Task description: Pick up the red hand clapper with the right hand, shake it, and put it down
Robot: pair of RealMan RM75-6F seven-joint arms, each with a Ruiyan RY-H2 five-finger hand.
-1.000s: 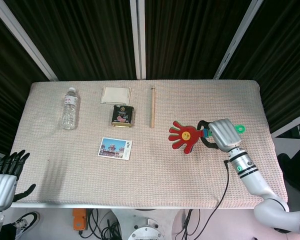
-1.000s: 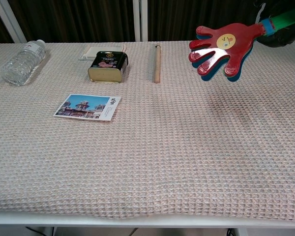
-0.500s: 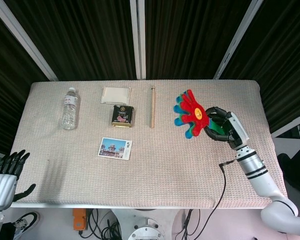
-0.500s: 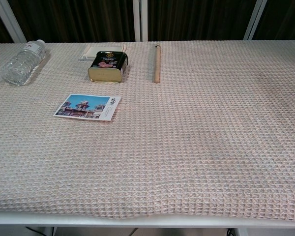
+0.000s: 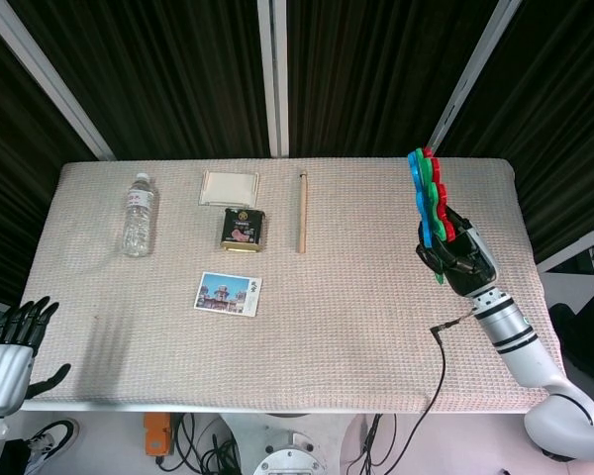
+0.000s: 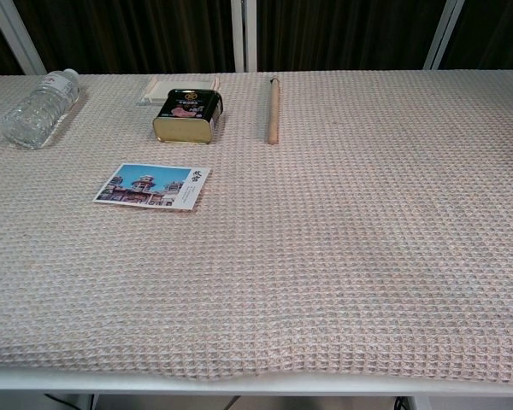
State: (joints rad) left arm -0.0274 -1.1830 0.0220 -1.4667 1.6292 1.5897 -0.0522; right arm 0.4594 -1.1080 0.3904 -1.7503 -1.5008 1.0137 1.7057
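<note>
- Fingers (image 5: 453, 249) of the right hand (image 5: 458, 254) are being kept wrapped around the handle of the red hand clapper (image 5: 426, 193), which is being held up over the right side of the table (image 5: 376, 327).
- Compared with half a second ago, the clapper is now being shown edge-on and nearly upright, its red, green and blue leaves stacked; before, its flat red face was being turned toward the head camera and tilted left. A second ago it was being held low and was showing in the chest view; now neither it nor the hand is being seen there.
- Fingers of the left hand (image 5: 10, 341) are being held spread and empty off the near left corner of the table, unchanged.
- A wooden stick (image 5: 301, 211) is lying well to the left of the clapper, with a dark tin (image 5: 242, 229), a white pad (image 5: 229, 187), a postcard (image 5: 228, 293) and a lying water bottle (image 5: 138, 214) further left; nothing is being blocked by them.
</note>
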